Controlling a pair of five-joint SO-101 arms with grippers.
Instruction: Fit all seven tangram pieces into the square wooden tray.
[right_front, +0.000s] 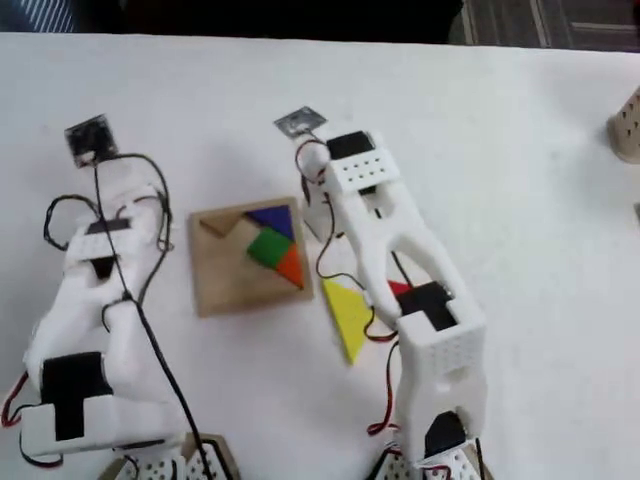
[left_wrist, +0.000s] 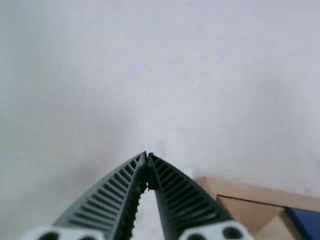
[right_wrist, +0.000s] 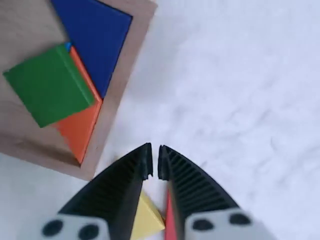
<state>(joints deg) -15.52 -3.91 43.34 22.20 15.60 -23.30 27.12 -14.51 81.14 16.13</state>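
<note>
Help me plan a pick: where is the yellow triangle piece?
High view: the yellow triangle piece lies on the table just right of the square wooden tray.

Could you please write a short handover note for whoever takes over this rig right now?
Left gripper: shut, empty, above the table by a corner of the tray.
Right gripper: shut, empty, beside the tray, over yellow and red.
In the tray: blue, green and orange. Green seems to overlap orange rather than lie flat.
On the table: yellow beside the tray, and red next to it, partly under the right arm.
Done: three coloured pieces are in.
Left: yellow, red, and probably reseating green. I cannot make out the other pieces.
</note>
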